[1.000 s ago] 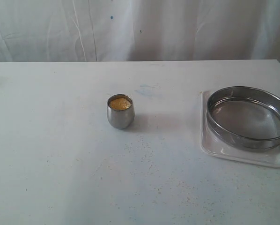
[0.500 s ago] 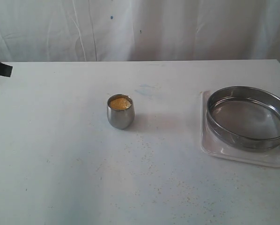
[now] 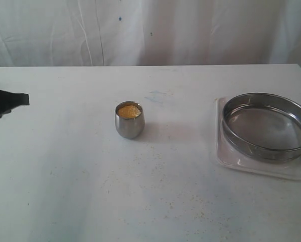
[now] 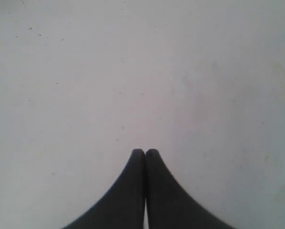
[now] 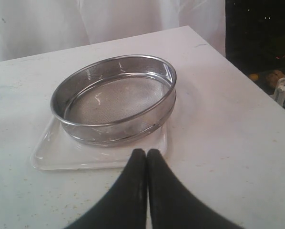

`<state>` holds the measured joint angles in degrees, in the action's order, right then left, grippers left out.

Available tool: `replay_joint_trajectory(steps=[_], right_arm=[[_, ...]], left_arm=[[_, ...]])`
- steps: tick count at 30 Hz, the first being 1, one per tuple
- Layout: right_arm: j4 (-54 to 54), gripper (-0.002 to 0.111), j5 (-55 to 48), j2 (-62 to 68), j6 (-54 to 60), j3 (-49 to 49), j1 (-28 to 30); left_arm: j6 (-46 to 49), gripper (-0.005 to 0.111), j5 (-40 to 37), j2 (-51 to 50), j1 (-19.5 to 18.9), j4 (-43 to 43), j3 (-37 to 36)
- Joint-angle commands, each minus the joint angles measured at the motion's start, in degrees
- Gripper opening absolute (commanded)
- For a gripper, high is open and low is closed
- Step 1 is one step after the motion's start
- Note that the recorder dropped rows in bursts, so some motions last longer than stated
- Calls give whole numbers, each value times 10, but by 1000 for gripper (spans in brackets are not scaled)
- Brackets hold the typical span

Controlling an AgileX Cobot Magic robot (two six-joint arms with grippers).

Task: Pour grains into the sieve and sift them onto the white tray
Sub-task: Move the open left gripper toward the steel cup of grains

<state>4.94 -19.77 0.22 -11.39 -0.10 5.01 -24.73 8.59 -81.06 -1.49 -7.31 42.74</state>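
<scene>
Table (image 3: 65, 176): white top, carrying everything here.
Loose specks (image 3: 155, 166): fine yellowish bits scattered over the half of the table toward its near edge.
Steel cup (image 3: 129, 123): small and rounded, standing upright about mid-table, well apart from the tray.
Grains (image 3: 129, 111): golden-yellow, filling the cup almost to its rim.
Left gripper (image 4: 145, 153): black fingers pressed together with nothing between them. In the exterior view it shows as a dark tip at the table's left edge, well apart from the cup.
White tray (image 3: 256, 169): lying flat by the table's right edge.
Sieve (image 3: 266, 126): wide steel ring resting on the tray, its grey mesh showing all across. It covers most of the tray and leaves a bare strip on the tray's near side.
Right gripper (image 5: 146, 152): black fingers pressed together on nothing, pointing at the tray and sieve from near the tray's rim. It is outside the exterior view.
Curtain (image 3: 191, 30): white cloth hanging behind the table's far edge.
</scene>
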Motion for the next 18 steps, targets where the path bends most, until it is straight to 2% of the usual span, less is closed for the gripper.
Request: replay_joint_trajectory(steps=[1, 2, 3, 5, 7, 9, 10, 11, 14, 15, 16, 18], right_arm=[[5, 0, 1, -2, 0, 1, 3], [5, 0, 1, -2, 0, 1, 3], [5, 0, 1, -2, 0, 1, 3], [5, 0, 1, -2, 0, 1, 3], [5, 0, 1, -2, 0, 1, 3], [5, 0, 1, -2, 0, 1, 3], [5, 0, 1, -2, 0, 1, 3], [5, 0, 1, -2, 0, 1, 3], [5, 0, 1, -2, 0, 1, 3], [5, 0, 1, -2, 0, 1, 3], [5, 0, 1, -2, 0, 1, 3], [5, 0, 1, -2, 0, 1, 3]], left_arm=[[-69, 0, 356, 1, -1, 4, -129], [-36, 0, 444, 1, -1, 1, -162], [2, 0, 476, 1, -1, -5, -180], [104, 0, 482, 1, -1, -14, -214], [51, 0, 485, -15, -1, -9, -231], [40, 0, 542, -43, -1, -112, -227], [40, 0, 546, -60, -1, -229, -206], [40, 0, 542, -71, -1, -308, -191], [40, 1, 535, -100, 12, -512, -147], [40, 4, 533, -109, 18, -549, -138], [40, 9, 526, -116, 24, -581, -131], [36, 39, 481, -124, 28, -646, -128]])
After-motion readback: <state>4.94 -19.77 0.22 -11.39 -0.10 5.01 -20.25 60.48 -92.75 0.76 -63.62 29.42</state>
